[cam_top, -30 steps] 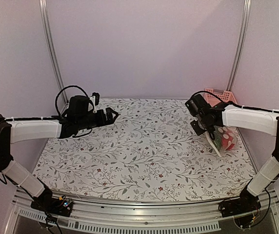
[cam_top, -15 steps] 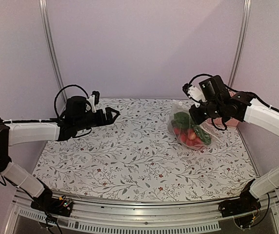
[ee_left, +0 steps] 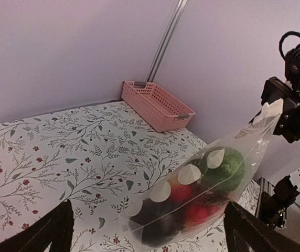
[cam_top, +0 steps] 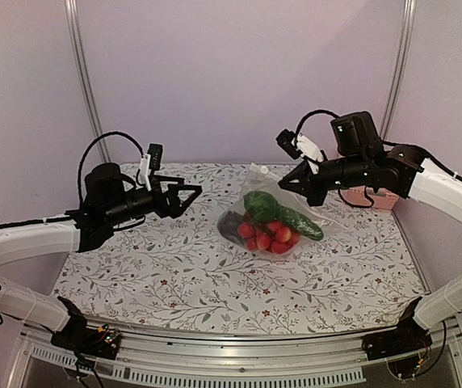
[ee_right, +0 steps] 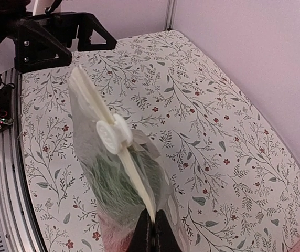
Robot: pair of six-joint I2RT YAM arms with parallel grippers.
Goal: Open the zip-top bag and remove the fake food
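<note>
The zip-top bag [cam_top: 268, 208], fake food [cam_top: 270, 232] inside, hangs over the surface [cam_top: 174, 267] right of centre. Your right end effector [cam_top: 284, 182] pinches its zip edge. Your left end effector [cam_top: 189, 196] stands spread, well apart to the bag's left.

Light was soft and even, with a pink-lavender cast in all three views. Only faint shadows fell on the table [cam_top: 174, 267]. White printed ovals sat on the zip-top bag [ee_left: 197, 186] in left wrist. Top view was slightly soft, wrist views sharper.
</note>
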